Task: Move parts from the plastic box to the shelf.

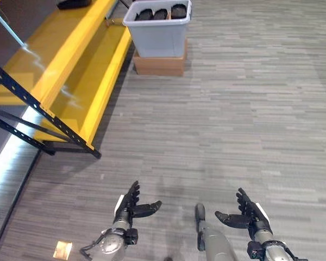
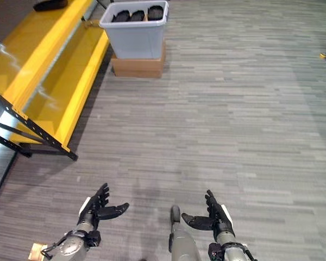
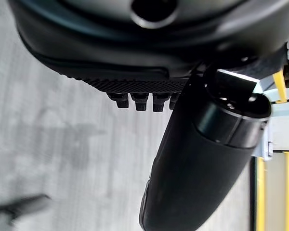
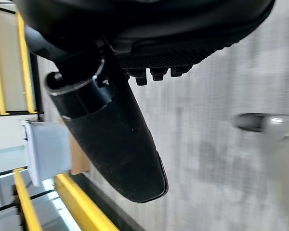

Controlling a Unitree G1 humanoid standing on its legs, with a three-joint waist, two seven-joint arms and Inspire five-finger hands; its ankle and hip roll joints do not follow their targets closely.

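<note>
Grey floor (image 1: 233, 109) | plastic box (image 1: 157, 30) beside shelf (image 1: 70, 60) | right eye: part (image 2: 50, 5) on shelf

Wide stretch of bare floor (image 1: 223, 125) ahead, so either robot hand gets through easily. The yellow shelf (image 1: 76, 70) hems the left side, with the plastic box (image 1: 156, 28) parked just beside it.

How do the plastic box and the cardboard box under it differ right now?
The plastic box is pale grey with an open top and holds dark parts; the cardboard box is brown and shows no contents. The plastic box is the taller of the two and stands on top; the cardboard box is low and rests on the floor as its base. Both stand beside the far end of the yellow shelf, far ahead of both open hands.
</note>
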